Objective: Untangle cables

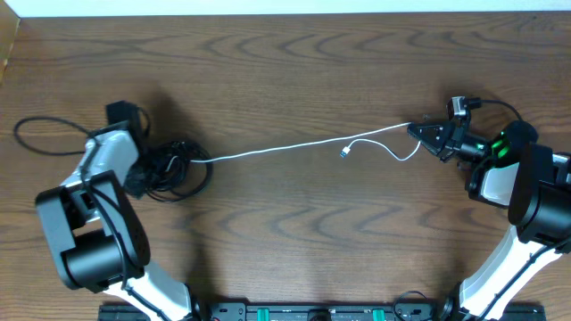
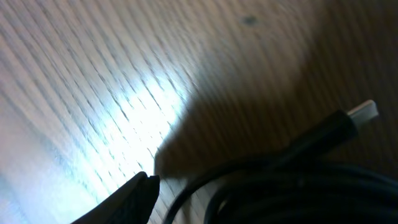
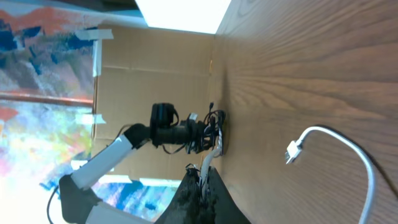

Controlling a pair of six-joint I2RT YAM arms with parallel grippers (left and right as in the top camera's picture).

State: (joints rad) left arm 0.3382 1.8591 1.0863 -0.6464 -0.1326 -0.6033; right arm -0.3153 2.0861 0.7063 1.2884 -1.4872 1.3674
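Note:
A white cable [image 1: 285, 147] runs taut across the table from a knot of black cables [image 1: 169, 169] to my right gripper [image 1: 416, 131], which is shut on it. The white cable's free end curls back to a small plug [image 1: 343, 152]. The right wrist view shows my right fingers [image 3: 202, 180] pinching the white cable, with its plug [image 3: 292, 150] on the wood and the black knot [image 3: 214, 127] far off. My left gripper [image 1: 143, 174] sits at the black knot. The left wrist view shows only one finger [image 2: 140, 190] beside black cables [image 2: 280, 186] and a plug end [image 2: 364, 112].
A thin black cord loop [image 1: 36, 134] lies at the far left. A cardboard wall [image 3: 155, 62] stands along the table's left edge.

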